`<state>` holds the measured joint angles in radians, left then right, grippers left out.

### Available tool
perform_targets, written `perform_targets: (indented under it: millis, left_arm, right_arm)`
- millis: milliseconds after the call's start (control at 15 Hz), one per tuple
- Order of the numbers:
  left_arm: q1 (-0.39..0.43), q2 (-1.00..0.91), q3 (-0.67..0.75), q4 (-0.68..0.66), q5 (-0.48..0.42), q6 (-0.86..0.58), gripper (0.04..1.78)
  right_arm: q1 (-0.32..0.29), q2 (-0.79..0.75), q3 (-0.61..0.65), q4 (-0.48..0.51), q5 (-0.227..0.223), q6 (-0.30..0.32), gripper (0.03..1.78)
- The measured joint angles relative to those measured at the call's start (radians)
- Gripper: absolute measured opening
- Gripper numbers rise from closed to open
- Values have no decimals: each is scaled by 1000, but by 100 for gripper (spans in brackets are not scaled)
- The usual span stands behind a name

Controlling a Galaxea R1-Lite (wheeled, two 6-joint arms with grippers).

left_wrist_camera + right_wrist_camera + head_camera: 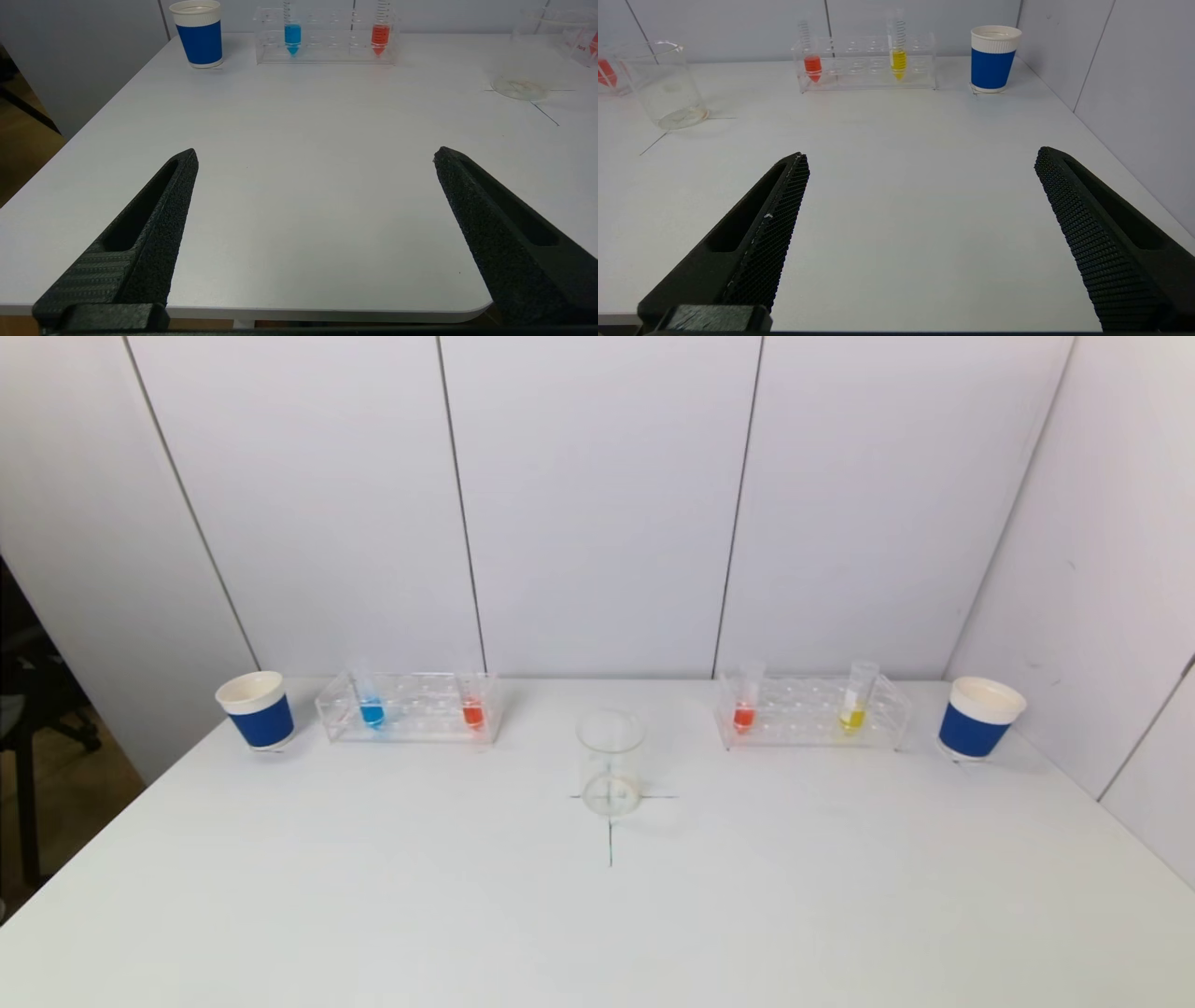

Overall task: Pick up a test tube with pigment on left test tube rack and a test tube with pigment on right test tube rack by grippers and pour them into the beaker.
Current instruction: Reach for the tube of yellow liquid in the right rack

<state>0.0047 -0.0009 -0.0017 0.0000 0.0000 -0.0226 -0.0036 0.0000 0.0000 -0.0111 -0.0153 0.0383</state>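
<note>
table [597, 915]: white | left rack [411, 707]: blue and red tubes, back left | right rack [810, 711]: red and yellow tubes, back right | beaker [611, 762]: middle, between racks | left gripper [315, 156]: jaws wide apart, holding nothing, near table edge | right gripper [922, 156]: same

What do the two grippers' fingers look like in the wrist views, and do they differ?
Both are matte black, long and tapering to narrow tips, each finger with an elongated slot. The left gripper has rough, grainy fingers; the right gripper has a fine mesh-like grid on its fingers. No cables or markings show; neither arm appears in the head view.
</note>
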Motion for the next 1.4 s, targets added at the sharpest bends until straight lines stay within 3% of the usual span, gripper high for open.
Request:
perform_targets:
  millis: [1133,1400]
  left_arm:
    - [0,0,0,0,0,0,176]
    - [0,0,0,0,0,0,176]
  right_arm:
    - [0,0,-1,-9,-7,1,176]
    - [-1,0,-64,10,-20,-8,176]
